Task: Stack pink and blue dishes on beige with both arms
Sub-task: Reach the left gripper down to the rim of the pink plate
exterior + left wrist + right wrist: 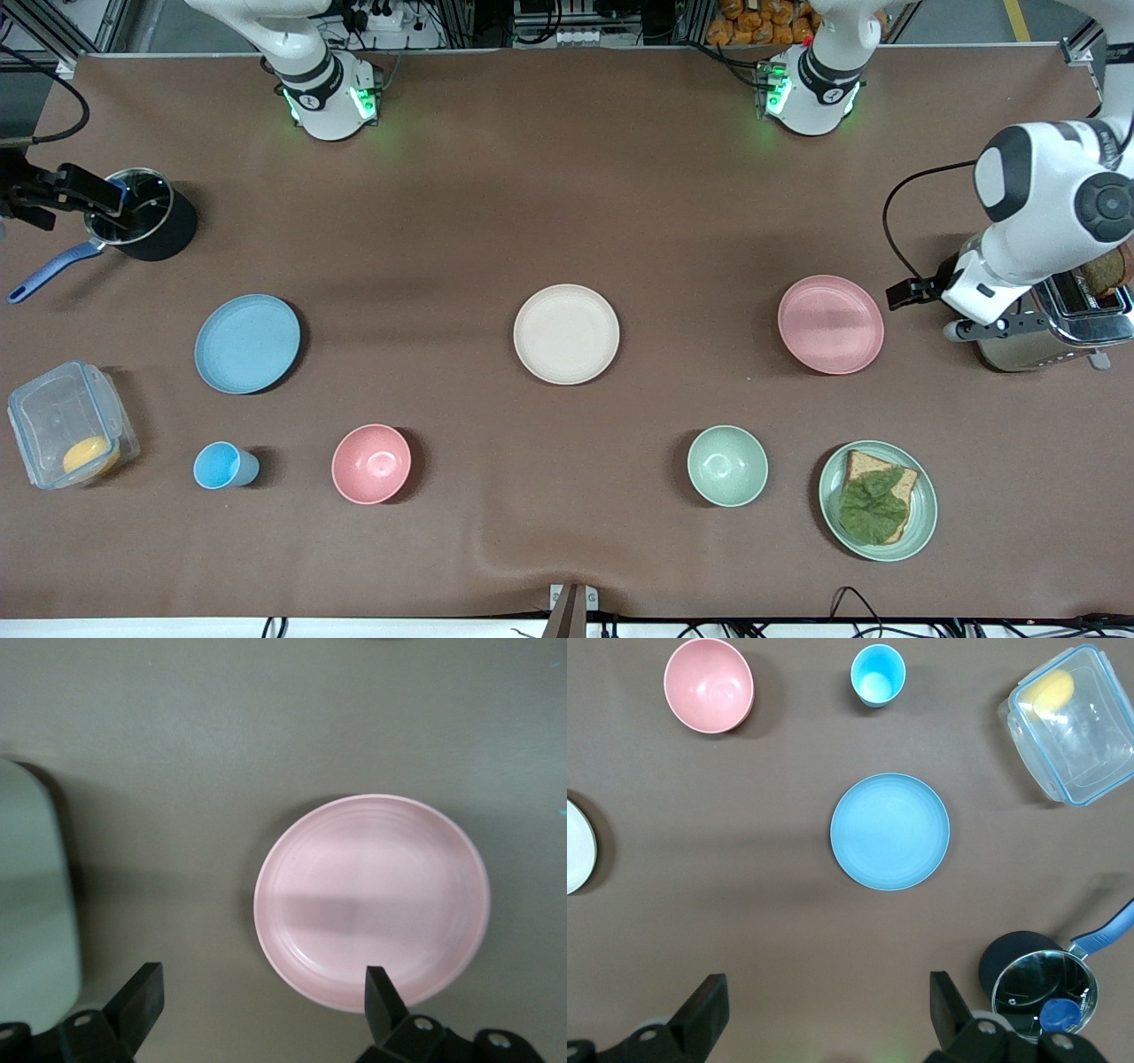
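Three flat plates lie in a row across the table. The beige plate [566,334] is in the middle. The blue plate [247,343] [889,831] lies toward the right arm's end and the pink plate [830,323] [372,899] toward the left arm's end. My left gripper [939,301] [261,983] hangs open and empty between the pink plate and a toaster, one fingertip over the plate's rim. High over the table beside a pot, my right gripper [62,195] [826,985] is open and empty. The blue plate is well clear of it.
A lidded pot [133,213] and a clear box [66,425] stand at the right arm's end. Nearest the front camera are a blue cup [221,465], pink bowl [371,463], green bowl [727,465] and a green plate [921,514] with bread. The toaster [1063,328] [35,904] stands beside the left gripper.
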You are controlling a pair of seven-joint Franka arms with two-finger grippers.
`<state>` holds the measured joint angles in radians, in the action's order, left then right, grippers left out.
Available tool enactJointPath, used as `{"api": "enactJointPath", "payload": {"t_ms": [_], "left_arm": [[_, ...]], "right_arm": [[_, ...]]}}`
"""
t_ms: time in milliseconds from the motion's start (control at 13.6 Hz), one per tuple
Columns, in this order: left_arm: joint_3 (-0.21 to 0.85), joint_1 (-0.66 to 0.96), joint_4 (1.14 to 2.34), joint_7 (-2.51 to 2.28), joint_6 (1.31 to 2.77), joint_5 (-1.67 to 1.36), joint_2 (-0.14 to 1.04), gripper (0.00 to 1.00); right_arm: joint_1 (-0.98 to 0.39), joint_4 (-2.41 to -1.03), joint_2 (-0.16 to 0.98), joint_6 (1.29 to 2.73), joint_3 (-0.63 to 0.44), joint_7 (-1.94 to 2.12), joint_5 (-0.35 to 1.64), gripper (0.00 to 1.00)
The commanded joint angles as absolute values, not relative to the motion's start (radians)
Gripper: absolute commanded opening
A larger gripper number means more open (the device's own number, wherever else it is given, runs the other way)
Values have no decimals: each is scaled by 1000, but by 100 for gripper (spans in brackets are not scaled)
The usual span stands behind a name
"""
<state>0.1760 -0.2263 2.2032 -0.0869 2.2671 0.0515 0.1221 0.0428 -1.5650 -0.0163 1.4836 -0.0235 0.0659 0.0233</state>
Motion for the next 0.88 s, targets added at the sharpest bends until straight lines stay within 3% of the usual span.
{"api": "enactJointPath", "payload": {"t_ms": [0, 366, 440, 660, 806], "left_arm": [[184, -277, 2235, -66, 2385, 44, 194, 100], [184, -279, 2243, -64, 2523, 44, 310, 100], [184, -281, 2243, -64, 2546, 44, 327, 96], [184, -282, 2253, -66, 2591, 44, 360, 69], [184, -281, 2256, -64, 2602, 44, 374, 44]], "right_arm": [[54, -1563, -17, 1485, -11, 66, 18, 100], [51, -1572, -17, 1491, -11, 64, 18, 100], [51, -1572, -17, 1491, -11, 64, 18, 100], [51, -1581, -12, 1503, -11, 64, 18, 100], [51, -1623, -12, 1537, -11, 64, 18, 100]]}}
